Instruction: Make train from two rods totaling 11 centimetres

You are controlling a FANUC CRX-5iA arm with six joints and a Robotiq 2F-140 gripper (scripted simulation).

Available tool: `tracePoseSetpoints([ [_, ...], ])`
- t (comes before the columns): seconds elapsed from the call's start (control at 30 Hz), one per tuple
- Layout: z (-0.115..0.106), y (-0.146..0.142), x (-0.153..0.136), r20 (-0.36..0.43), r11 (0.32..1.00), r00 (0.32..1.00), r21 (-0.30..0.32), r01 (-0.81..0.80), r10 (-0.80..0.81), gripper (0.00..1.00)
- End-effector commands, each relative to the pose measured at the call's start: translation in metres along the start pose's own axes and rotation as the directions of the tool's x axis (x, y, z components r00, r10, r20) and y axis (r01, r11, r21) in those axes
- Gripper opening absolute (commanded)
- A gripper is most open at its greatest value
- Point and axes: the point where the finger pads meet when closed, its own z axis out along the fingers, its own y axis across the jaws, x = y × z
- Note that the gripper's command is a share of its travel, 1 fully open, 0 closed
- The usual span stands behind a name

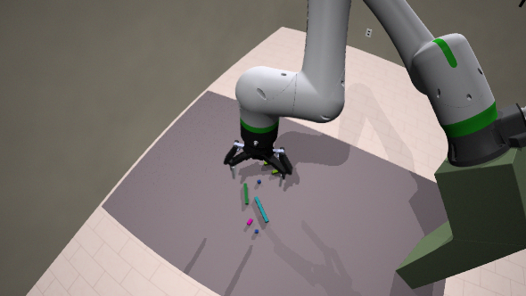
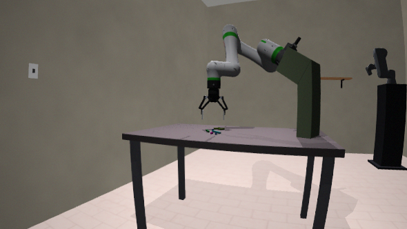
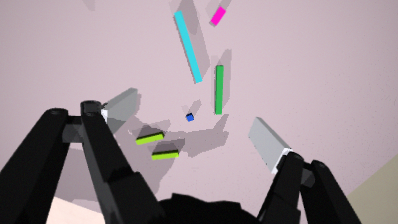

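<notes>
My gripper [image 1: 258,175] [image 2: 212,117] [image 3: 196,113] is open and empty. It hangs well above the grey table [image 1: 156,187] [image 2: 234,146]. Below it lie two lime rods [image 1: 275,171] [image 3: 150,138] [image 3: 165,154] side by side. A small blue rod [image 1: 258,181] [image 3: 189,117] lies just beyond them. Further out lie a green rod [image 1: 245,193] [image 3: 219,89], a long turquoise rod [image 1: 261,209] [image 3: 188,46] and a magenta rod [image 1: 250,221] [image 3: 218,15]. A second blue rod [image 1: 256,231] lies near the turquoise rod's far end, a short gap away; it is out of the wrist view. No rods touch end to end.
The arm's dark green pedestal [image 1: 481,214] [image 2: 307,100] stands on the table's right end. All rods sit in a small cluster [image 2: 215,130] near the table's middle. A black stand [image 2: 390,124] is on the floor far to the right.
</notes>
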Motion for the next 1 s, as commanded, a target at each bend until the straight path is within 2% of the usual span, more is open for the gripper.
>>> tracePoseSetpoints([
  [0.0, -0.002, 0.0, -0.01, -0.011, 0.986, 0.986, 0.023, 0.165, -0.165, 1.0],
  [0.23, -0.006, 0.0, -0.025, -0.015, 0.925, 0.925, 0.018, 0.38, -0.38, 1.0],
  [0.3, -0.006, 0.0, -0.025, -0.015, 0.925, 0.925, 0.018, 0.38, -0.38, 1.0],
  [0.43, -0.008, 0.0, -0.036, -0.015, 0.85, 0.85, 0.014, 0.526, -0.526, 1.0],
  [0.63, -0.009, 0.0, -0.039, -0.015, 0.823, 0.823, 0.013, 0.568, -0.568, 1.0],
  [0.67, -0.009, 0.0, -0.039, -0.015, 0.823, 0.823, 0.013, 0.568, -0.568, 0.15],
  [0.97, -0.009, 0.0, -0.039, -0.015, 0.823, 0.823, 0.013, 0.568, -0.568, 0.15],
])
